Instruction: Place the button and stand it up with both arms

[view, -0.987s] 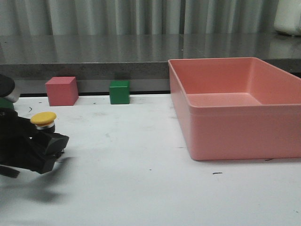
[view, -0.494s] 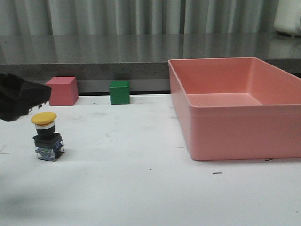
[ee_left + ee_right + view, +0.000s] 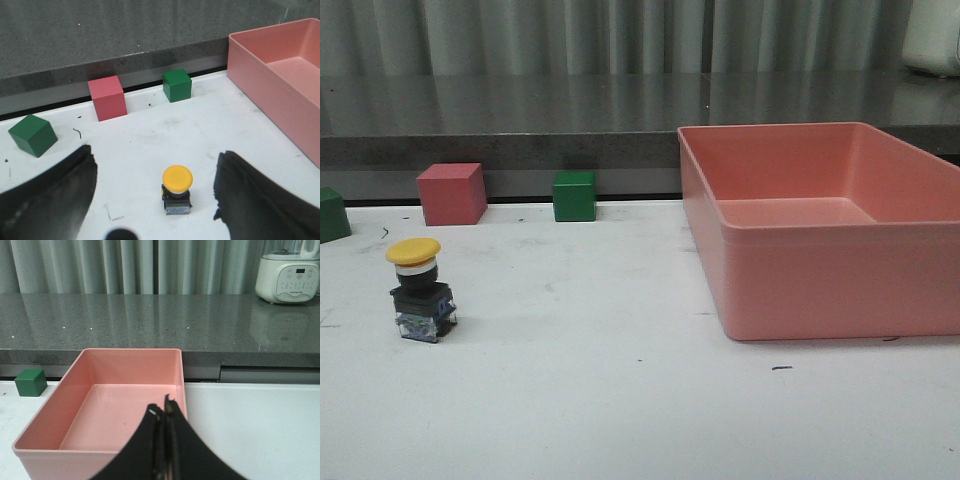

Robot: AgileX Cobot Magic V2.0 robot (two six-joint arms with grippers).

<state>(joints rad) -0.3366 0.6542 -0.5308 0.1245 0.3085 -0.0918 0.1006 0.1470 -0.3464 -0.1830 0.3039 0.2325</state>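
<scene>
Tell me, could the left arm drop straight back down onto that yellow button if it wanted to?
Probably yes. In the left wrist view the button stands upright on bare table between the left gripper's wide-open jaws, with nothing over it; the cubes sit well behind it.

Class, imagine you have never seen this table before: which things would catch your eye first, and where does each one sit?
The big pink bin fills the right side of the white table, open and with nothing in it. At the left, the button stands upright on its own, yellow cap on top, with the open left gripper above it, touching nothing. Along the back edge sit a pink cube and a green cube.
</scene>
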